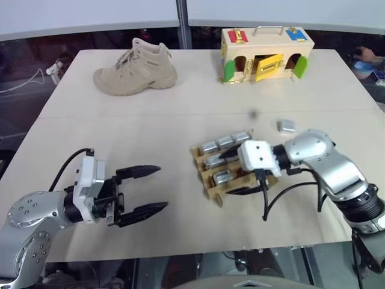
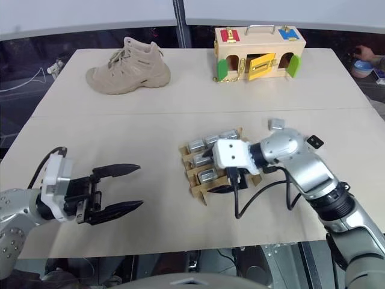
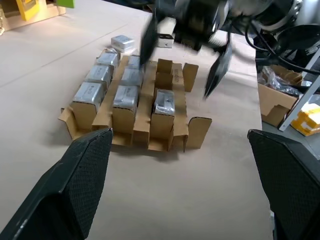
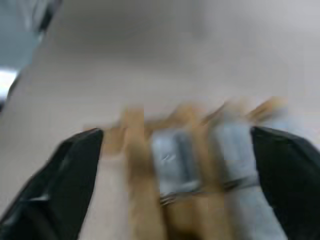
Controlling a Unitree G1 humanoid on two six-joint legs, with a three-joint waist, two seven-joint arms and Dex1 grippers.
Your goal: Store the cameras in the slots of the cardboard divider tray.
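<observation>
The left gripper [image 1: 141, 190] is nearest, its fingers spread wide and holding nothing. The right gripper [image 3: 185, 57] hangs over the tray [image 1: 212, 190], fingers apart with nothing between them. Most cameras [image 3: 125, 95] sit in slots below those fingers. One loose camera [image 1: 287, 126] lies on the table [image 1: 180, 120], well behind them. It looks small, hard, light and smooth, so it may slip. Pinching its two long sides seems best.

A pale beige, matte rectangular tabletop [image 1: 180, 120], crossed by a faint seam, fills the middle of the scene. Beyond its far edge runs a dark strip beneath a light grey wall divided by a grey vertical post [image 1: 180, 15]. Brown cardboard boxes [image 3: 274, 102] stand on the floor beside the table.
</observation>
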